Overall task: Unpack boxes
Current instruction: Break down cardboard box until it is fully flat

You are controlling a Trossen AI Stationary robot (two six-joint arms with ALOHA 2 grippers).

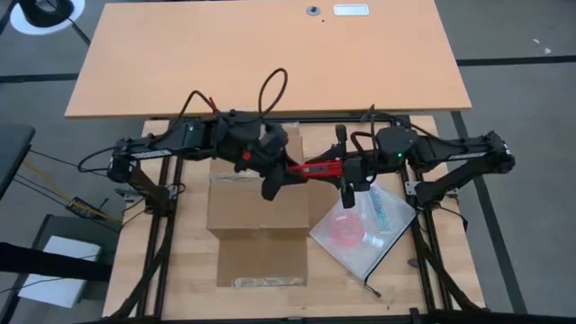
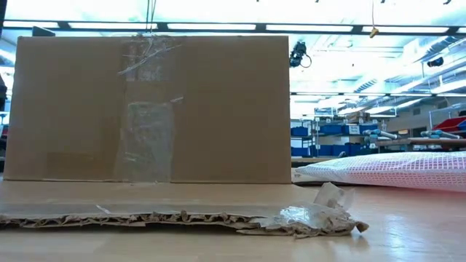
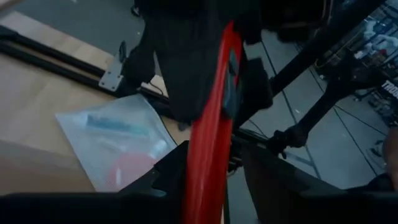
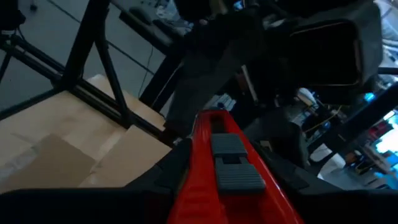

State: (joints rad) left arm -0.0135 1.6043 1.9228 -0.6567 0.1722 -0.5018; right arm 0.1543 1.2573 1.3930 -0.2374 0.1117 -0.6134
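- Occupying the table's (image 1: 180, 288) middle, the carton (image 1: 256, 211) is seen with flaps spread flat.
- A clear plastic bag (image 1: 364, 229) is laid just right of it.
- A red utility knife (image 1: 317, 167) is held above the carton, clamped by the right gripper, the left gripper (image 1: 290, 171) closing on it.

Carton (image 1: 256, 211) fills table centre, near flap (image 1: 261, 259) lying flat toward the front edge. Clear plastic bag (image 1: 364, 229) takes the table just right of it. Both arms meet above the carton's far end, a red tool (image 1: 317, 167) bridging them. Bare tabletop (image 1: 189, 270) left of flap; far desk (image 1: 270, 54) open.
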